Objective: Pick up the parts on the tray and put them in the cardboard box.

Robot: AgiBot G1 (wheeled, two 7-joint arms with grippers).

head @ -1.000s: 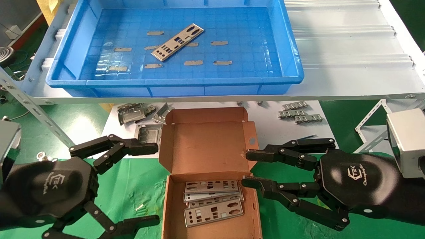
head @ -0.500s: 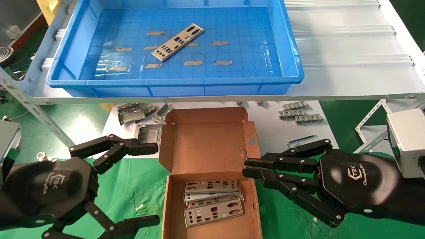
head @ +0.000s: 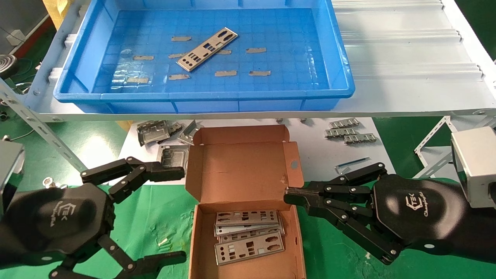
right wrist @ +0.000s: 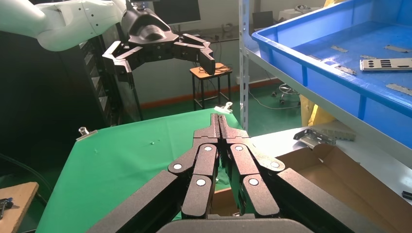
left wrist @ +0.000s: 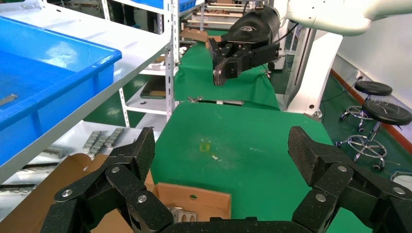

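The tray (head: 341, 77) was glossy blue plastic with a moulded grid floor carrying matt tan tape strips (head: 225, 73). One part (head: 207, 49) on it was thin, bright sheet metal with a satin sheen; the stacked parts (head: 248, 235) in the cardboard box (head: 240, 174) looked alike. The box was matt brown corrugated cardboard. Both the left gripper (head: 182, 213) and the right gripper (head: 288, 192) were matt black with silver rivets. The table cover (head: 155, 217) was green cloth, slightly creased. The shelf (head: 407, 58) was smooth, pale painted metal.
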